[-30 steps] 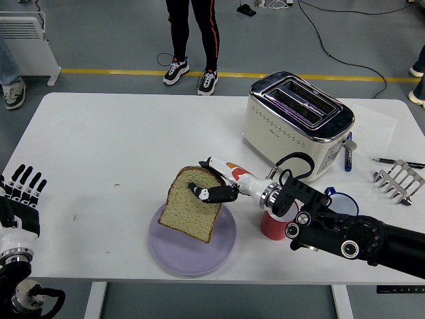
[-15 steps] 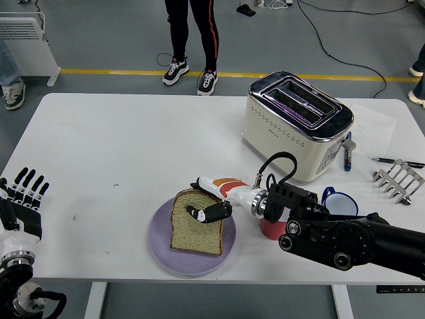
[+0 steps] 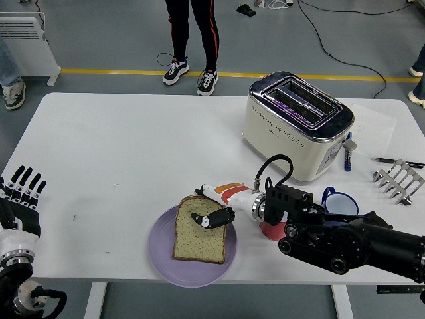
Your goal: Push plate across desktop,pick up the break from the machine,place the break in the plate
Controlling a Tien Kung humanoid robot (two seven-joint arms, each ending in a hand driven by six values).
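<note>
Bread (image 3: 198, 239) lies flat in the purple plate (image 3: 159, 262) — right hand (image 3: 216, 206) seemingly touching.

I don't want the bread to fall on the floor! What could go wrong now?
The right robot hand has its fingers on the bread, so pulling away might drag or lift the slice off the purple plate. The plate sits near the table's front edge, so a nudge could push it over. The red cup sits right under the arm and could tip.
</note>
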